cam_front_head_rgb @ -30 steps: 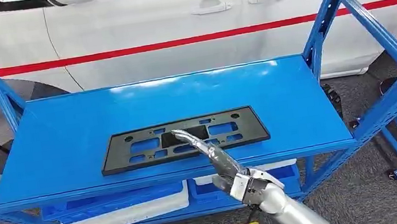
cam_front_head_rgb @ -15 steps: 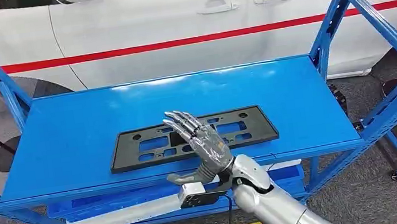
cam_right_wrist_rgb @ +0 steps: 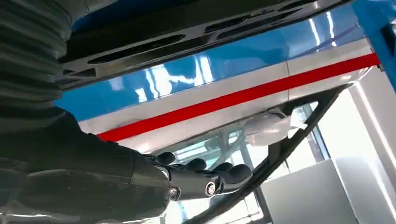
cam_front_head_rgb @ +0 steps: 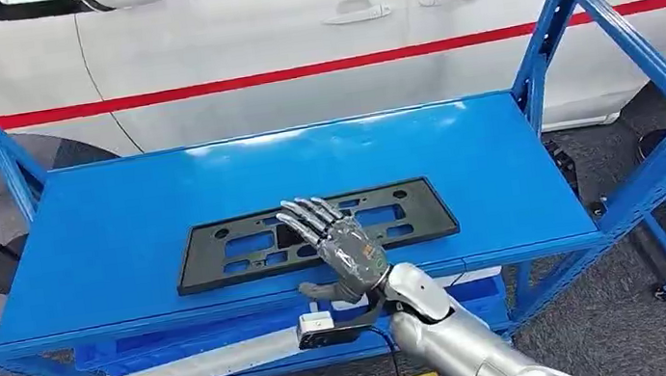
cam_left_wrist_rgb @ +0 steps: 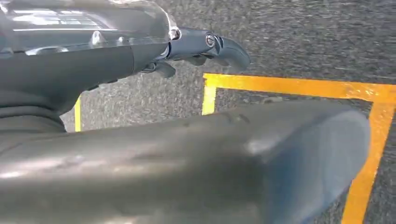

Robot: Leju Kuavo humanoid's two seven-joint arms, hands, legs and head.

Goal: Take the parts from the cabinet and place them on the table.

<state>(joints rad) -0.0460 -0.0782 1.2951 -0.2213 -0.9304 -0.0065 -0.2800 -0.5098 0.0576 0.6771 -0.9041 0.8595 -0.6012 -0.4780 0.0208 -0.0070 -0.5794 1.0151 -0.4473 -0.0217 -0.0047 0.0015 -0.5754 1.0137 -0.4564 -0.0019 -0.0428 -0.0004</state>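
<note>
The right robot hand [cam_front_head_rgb: 342, 245] is raised over the near edge of the blue shelf [cam_front_head_rgb: 120, 226], palm turned away from the head camera, fingers [cam_front_head_rgb: 306, 219] stretched out and spread, thumb pointing off to the left. It grasps nothing. Its fingertips overlap the middle of the black plastic part [cam_front_head_rgb: 221, 256], a long flat frame with rectangular cut-outs and small round holes; whether they touch the frame or hover just above it cannot be told. The part lies flat on the shelf surface, running left and right beyond both sides of the robot hand, with its near long edge close to the shelf's front lip. In the right wrist view the same robot hand [cam_right_wrist_rgb: 187, 179] shows with its fingers extended side by side, free of any object, and the black part [cam_right_wrist_rgb: 196, 32] passes across just beyond it on the blue surface.

Past the fingertips, behind the shelf, stands a white car [cam_front_head_rgb: 291, 48] with a red stripe [cam_front_head_rgb: 294, 71] along its doors. Blue uprights [cam_front_head_rgb: 568, 11] of the rack rise on either side. Below the robot hand, under the shelf, sit white and blue trays [cam_front_head_rgb: 215, 354] on a lower level.

The left robot hand [cam_left_wrist_rgb: 205, 46] hangs over grey carpet [cam_left_wrist_rgb: 303, 37] marked with yellow tape lines [cam_left_wrist_rgb: 289, 86]. Its fingers look stretched out with nothing in them, though the close, partial view does not let me tell for certain.
</note>
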